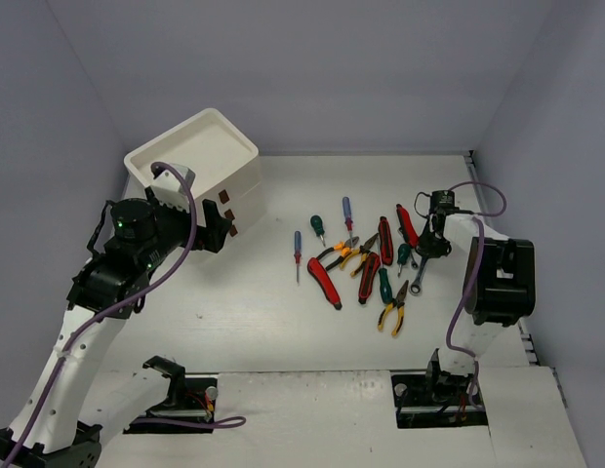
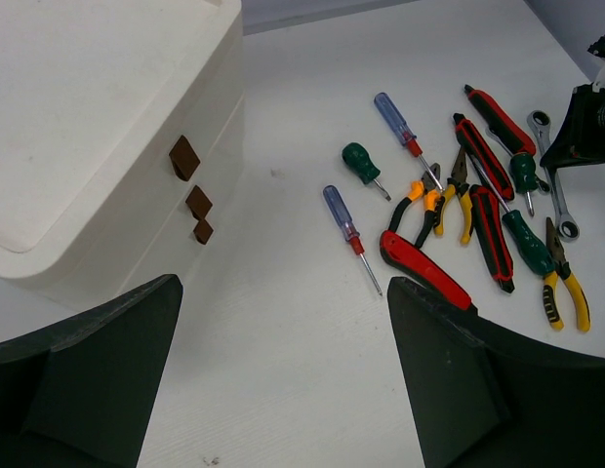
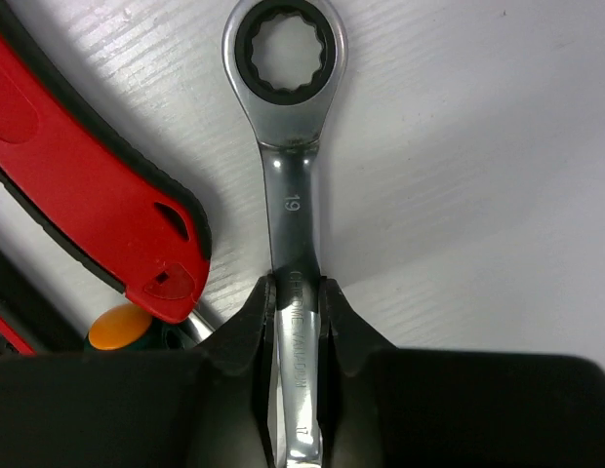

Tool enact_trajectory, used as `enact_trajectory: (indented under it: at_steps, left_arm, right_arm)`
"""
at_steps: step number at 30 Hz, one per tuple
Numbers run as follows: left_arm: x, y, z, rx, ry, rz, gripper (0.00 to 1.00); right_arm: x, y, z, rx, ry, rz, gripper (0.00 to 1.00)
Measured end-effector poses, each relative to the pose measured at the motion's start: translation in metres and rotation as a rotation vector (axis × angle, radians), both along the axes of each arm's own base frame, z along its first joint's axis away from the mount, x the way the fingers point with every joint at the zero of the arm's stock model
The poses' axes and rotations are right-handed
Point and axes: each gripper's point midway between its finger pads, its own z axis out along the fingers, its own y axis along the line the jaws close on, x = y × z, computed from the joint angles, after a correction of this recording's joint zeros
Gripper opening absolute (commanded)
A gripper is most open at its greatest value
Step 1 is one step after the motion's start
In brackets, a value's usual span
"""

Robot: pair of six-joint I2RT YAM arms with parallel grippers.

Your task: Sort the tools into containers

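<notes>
1. Closest to the lens in the right wrist view, the right jaws are clenched on the shank of a silver ratchet wrench (image 3: 291, 205). Its ring end points away from them, and it appears to lie flat on the surface (image 3: 478, 146).
2. Just beside the wrench lies a red-and-black handle (image 3: 88, 185), so the grip is made at the right edge of the tool pile (image 1: 366, 263).
3. Left jaws are released, spread wide and holding nothing. They hover near the stack of white containers, looking across at the tools.
4. All the containers are stacked, their brown marks in a column, and no tool shows in the top tray (image 1: 146, 161).
5. Blue screwdrivers (image 1: 298, 252), a stubby green one (image 1: 318, 228), yellow-and-black pliers (image 1: 392, 314) and the red-handled pieces all lie out on the surface, well apart from the stack.
6. Judged from this, sorting has barely begun. The wrench looks to be the first pick, and every tool is yet to be stowed. The top container is already open.
</notes>
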Motion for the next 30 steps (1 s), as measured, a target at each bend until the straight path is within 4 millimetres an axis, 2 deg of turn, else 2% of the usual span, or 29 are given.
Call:
enact_trajectory:
  at_steps: [5, 11, 15, 18, 24, 30]
  left_arm:
    - [0.002, -0.005, -0.003, -0.003, 0.017, -0.012, 0.84]
    - [0.006, -0.016, -0.006, -0.026, 0.056, -0.039, 0.84]
    - [0.008, -0.022, -0.004, -0.044, 0.068, -0.046, 0.84]
    - [0.008, -0.024, -0.003, -0.059, 0.070, -0.049, 0.84]
    - [0.009, -0.034, -0.001, -0.097, 0.081, -0.064, 0.84]
    - [0.014, -0.049, 0.005, -0.167, 0.083, -0.073, 0.84]
  right_arm:
    - [-0.002, -0.002, 0.002, -0.017, 0.012, -0.006, 0.00]
    - [-0.022, -0.004, 0.006, -0.056, 0.081, 0.004, 0.00]
    - [-0.026, 0.002, 0.023, -0.077, 0.068, 0.042, 0.00]
    - [-0.021, 0.015, 0.044, -0.090, 0.016, 0.099, 0.00]
    - [-0.001, 0.054, 0.090, -0.082, -0.123, 0.234, 0.00]
    - [0.000, 0.103, 0.120, -0.053, -0.204, 0.396, 0.00]
